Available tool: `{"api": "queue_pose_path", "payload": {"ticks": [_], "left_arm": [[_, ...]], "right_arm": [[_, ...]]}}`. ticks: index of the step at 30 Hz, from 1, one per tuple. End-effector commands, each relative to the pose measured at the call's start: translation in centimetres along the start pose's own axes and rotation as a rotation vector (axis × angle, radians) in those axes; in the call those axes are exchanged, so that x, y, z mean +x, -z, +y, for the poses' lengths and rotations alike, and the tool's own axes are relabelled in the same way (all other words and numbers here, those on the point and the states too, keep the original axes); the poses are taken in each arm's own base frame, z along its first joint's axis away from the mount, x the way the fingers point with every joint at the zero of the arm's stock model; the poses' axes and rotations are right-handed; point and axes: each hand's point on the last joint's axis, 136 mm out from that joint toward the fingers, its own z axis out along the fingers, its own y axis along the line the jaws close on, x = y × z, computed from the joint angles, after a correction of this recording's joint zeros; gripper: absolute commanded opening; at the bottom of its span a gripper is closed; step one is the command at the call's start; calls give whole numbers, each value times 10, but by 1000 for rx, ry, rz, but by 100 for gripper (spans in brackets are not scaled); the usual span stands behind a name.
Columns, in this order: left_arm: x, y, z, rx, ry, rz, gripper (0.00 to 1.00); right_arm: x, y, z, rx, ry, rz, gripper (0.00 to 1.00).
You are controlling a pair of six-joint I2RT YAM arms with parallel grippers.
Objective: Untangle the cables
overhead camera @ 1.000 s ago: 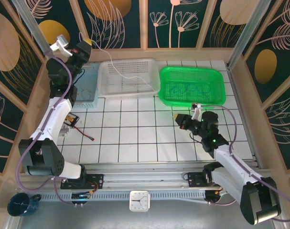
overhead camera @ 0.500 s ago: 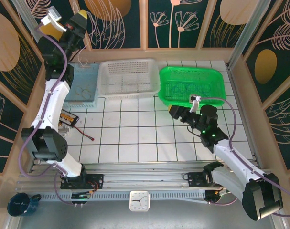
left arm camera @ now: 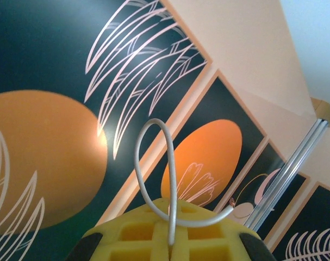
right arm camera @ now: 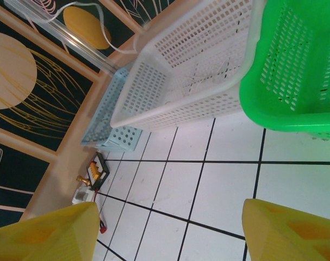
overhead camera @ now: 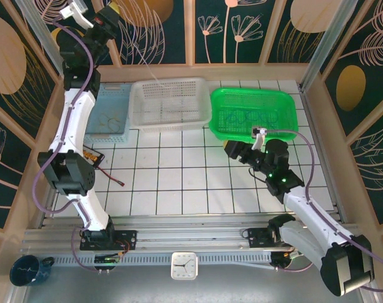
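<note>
Higher than a moment ago, my left arm now stretches almost straight up along the back-left wall. My left gripper [overhead camera: 106, 17] is clenched on the cable [left arm camera: 154, 163], which loops up out of its jaws and trails down toward the white basket [overhead camera: 169, 104]. My right arm crouches low over the tiles. My right gripper [overhead camera: 231, 149] is spread wide and empty near the green basket [overhead camera: 254, 117], well apart from the cable.

No legible writing anywhere; numerals on the clock [overhead camera: 185, 266] blur.

Bright even light, soft shadows, fg blurry
</note>
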Motion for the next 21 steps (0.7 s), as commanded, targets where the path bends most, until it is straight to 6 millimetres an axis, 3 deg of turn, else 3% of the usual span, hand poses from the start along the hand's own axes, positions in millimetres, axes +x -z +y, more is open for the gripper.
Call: {"api": "queue_pose_path", "payload": {"ticks": [1, 7, 15, 21], "left_arm": [[10, 0, 10, 20, 19, 11, 0], [35, 7, 35, 10, 51, 22, 0], [109, 36, 81, -42, 92, 147, 0], [170, 54, 76, -44, 60, 289, 0]], "right_arm": [[-15, 9, 9, 4, 39, -40, 70], [-13, 15, 7, 23, 41, -41, 70], [-15, 19, 9, 17, 41, -52, 70], [-15, 20, 9, 25, 57, -49, 71]]}}
